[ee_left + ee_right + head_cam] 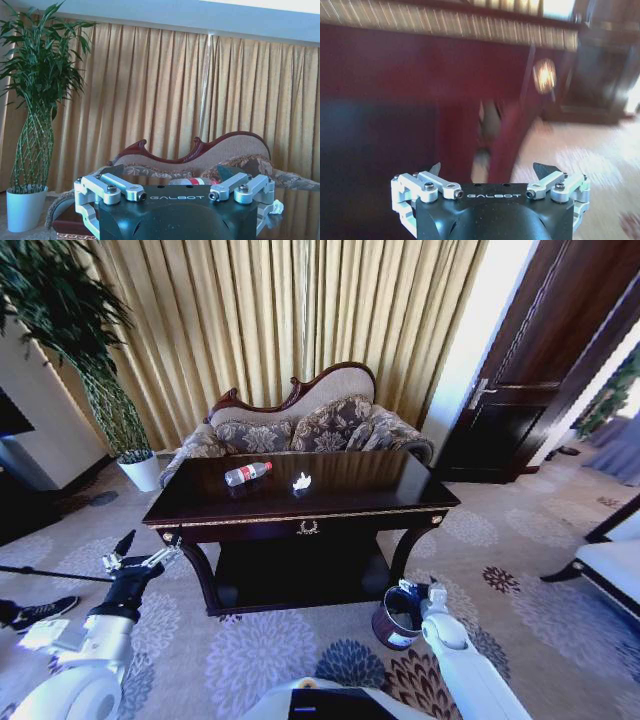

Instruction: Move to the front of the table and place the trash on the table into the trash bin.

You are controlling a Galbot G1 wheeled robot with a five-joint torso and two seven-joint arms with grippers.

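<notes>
The left jaws (140,552) stand apart, raised at the counter's (330,510) left front corner on a forearm reaching forward and up. The right jaws (418,587) also stand apart, held low over the bin (392,625) by the right front leg, the arm stretched down and forward. The bottle (247,473) lies on its side on the counter; a paper wad (302,481) sits just beside it, probably one wad, though that part of the view is poor.
</notes>
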